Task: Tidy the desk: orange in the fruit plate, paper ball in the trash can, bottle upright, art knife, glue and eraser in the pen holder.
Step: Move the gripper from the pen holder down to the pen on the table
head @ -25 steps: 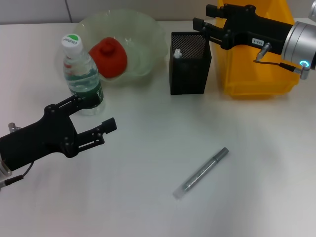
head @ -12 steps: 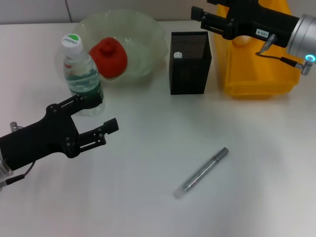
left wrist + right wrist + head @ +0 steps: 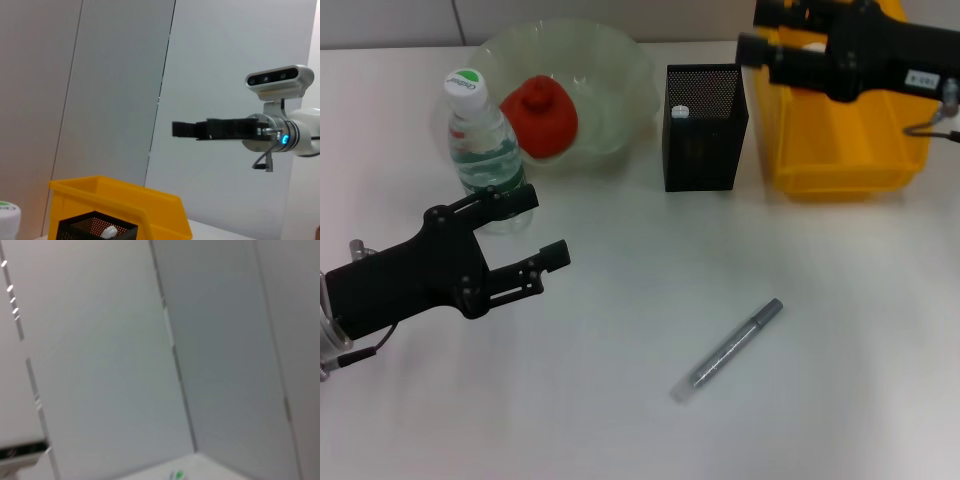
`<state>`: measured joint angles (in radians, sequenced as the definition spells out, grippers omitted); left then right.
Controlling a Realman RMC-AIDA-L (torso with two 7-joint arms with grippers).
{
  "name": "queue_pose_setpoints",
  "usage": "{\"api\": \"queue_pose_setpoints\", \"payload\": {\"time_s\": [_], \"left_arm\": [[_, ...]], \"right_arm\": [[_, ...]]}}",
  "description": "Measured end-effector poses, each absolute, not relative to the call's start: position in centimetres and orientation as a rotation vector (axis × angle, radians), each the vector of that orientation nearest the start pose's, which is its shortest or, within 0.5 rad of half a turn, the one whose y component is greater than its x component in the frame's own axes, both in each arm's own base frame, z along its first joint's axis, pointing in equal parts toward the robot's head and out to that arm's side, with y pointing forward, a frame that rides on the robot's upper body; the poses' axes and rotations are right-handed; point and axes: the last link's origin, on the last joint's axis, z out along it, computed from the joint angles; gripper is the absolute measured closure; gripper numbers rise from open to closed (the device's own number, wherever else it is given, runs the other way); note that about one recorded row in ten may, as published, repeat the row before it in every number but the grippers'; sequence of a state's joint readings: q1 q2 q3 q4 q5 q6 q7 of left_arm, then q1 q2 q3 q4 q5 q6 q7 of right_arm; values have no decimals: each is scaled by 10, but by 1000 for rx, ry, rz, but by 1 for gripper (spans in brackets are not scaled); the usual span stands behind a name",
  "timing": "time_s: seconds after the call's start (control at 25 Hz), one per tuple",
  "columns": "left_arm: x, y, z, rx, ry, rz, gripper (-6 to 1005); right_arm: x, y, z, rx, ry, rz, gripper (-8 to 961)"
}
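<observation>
— Head view: fuzzy orange sits in the scalloped fruit plate; silvery art knife lies on the desk?
— Yes. Left gripper spread, empty; right gripper, over the trash can, partly open

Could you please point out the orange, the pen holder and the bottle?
orange (image 3: 542,118), head view, its red side.
pen holder (image 3: 705,145), head view, front mesh wall.
bottle (image 3: 488,160), head view, its green label.
</observation>
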<state>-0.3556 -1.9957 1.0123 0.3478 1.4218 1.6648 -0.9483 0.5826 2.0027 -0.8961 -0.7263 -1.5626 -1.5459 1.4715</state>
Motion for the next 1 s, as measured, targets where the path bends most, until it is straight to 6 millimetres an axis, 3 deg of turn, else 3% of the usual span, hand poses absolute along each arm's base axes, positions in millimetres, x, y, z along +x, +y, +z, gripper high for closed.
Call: {"api": "queue_pose_setpoints", "payload": {"time_s": [0.2,0.32,0.48,0.64,0.72,1.0], "left_arm": [[-289,266,-6,-2554,-444,-1090,211],[-291,266,-3,-2564,-444,-1083,211],[-292,265,-3,-2588,-450,-1069,211],[-295,262,2,-2634,-462,-1054,211],[-296,262,5,-2656,-466,-1044,211],[-295,262,3,-2754,-494,-994,211]], "right_arm": [[196,366,46,-2828,413,813,320],[189,367,39,-2975,365,567,320],[179,368,31,-3074,301,414,321],[163,367,14,-3206,188,202,321],[150,362,-6,-3292,74,37,321],[130,356,-38,-3358,-125,-249,321]]}}
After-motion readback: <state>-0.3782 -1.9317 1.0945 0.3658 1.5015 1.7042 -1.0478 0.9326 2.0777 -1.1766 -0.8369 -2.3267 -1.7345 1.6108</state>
